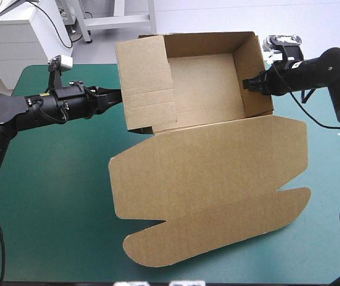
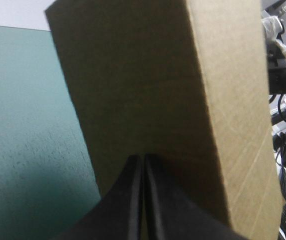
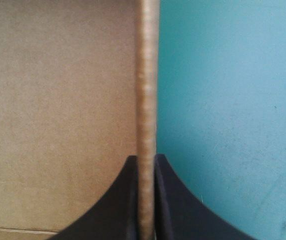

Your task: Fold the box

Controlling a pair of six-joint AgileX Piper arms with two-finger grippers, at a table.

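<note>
Nearest, held up off the teal-green cover (image 1: 50, 196), hangs the open lid (image 1: 211, 190) of the brown box (image 1: 208, 89), its rounded ear flaps spread toward the near edge of the table; it is not yet closed. Beyond it, toward the far edge and about midway across, stands the tray part of the box, with its far wall (image 1: 202, 44) and right wall (image 1: 256, 74) upright. The left wall (image 1: 149, 83) is less settled: from above its broad panel shows as a wide face leaning in over the tray floor, so it looks only partly folded down and tucked. The left gripper (image 1: 115, 97) comes in level from the left, and in its own wrist view its black fingers are clenched into one point (image 2: 143, 159) right against the shaded outer face of that wall (image 2: 132, 90), with no board visible between them; this reads as a push to keep the panel turned inward, not a grasp. The right gripper (image 1: 248, 83) is at the opposite side, and its wrist view shows the fingers pinched on the right wall's edge (image 3: 147, 75), one on the inside and one on the outside, the board standing straight up between them (image 3: 146, 159). That hold most likely steadies the tray so that it does not slide right under the left arm's pressure. Seating the left wall would seem to be the step in hand.
</note>
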